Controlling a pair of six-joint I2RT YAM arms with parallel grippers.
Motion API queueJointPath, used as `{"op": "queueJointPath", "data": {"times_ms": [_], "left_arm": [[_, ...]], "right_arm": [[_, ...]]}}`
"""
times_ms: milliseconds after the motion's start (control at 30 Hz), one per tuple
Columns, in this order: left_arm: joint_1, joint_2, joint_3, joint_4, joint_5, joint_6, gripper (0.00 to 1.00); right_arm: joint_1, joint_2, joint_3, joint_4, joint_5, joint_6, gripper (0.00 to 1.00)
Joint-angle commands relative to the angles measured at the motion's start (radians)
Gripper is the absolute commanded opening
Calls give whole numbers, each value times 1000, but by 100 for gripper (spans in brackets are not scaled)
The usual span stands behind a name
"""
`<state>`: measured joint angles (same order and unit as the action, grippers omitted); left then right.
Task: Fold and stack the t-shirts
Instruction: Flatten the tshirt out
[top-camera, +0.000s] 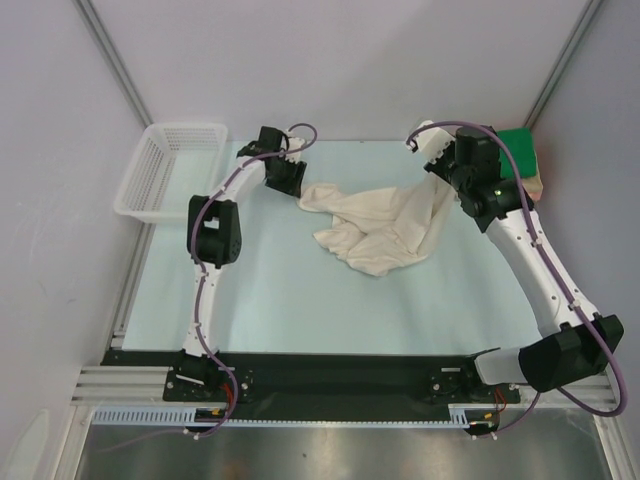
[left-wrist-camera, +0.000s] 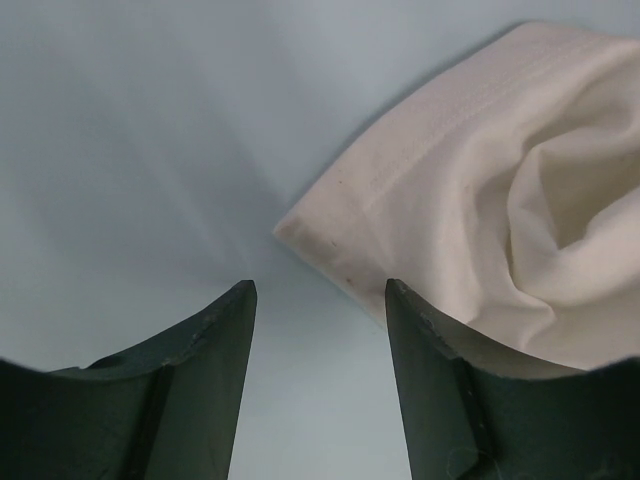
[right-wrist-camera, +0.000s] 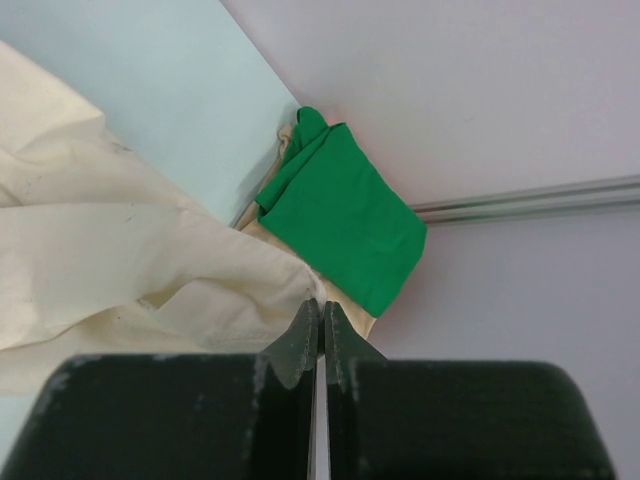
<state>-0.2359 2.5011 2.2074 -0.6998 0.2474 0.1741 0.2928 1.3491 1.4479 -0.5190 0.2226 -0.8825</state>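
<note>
Cloth of the cream tee (top-camera: 375, 230) looked light, limp. Left fingers (left-wrist-camera: 215, 340) stood spread by its hemmed corner (left-wrist-camera: 300, 232), best pinch point; right fingers (right-wrist-camera: 300, 345) pressed together, seemingly nipping its edge.

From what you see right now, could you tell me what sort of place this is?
Probably a robotics lab work cell: bare grey panel walls on aluminium frame posts, a pale blue table mat, and white-and-black left and right robot arms bolted to a black rail at the near edge.
</note>
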Motion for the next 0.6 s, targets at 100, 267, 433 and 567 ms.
{"op": "queueJointPath", "data": {"times_ms": [100, 267, 433, 567], "left_arm": [[6, 10, 89, 17, 49, -39, 58], [-11, 11, 84, 8, 49, -22, 51], [-16, 18, 87, -13, 50, -24, 51], [-16, 42, 100, -67, 70, -31, 51]], "right_arm": [[22, 24, 57, 16, 37, 16, 0], [52, 36, 71, 31, 50, 1, 0], [62, 39, 74, 42, 55, -13, 0], [65, 30, 69, 53, 50, -27, 0]]}}
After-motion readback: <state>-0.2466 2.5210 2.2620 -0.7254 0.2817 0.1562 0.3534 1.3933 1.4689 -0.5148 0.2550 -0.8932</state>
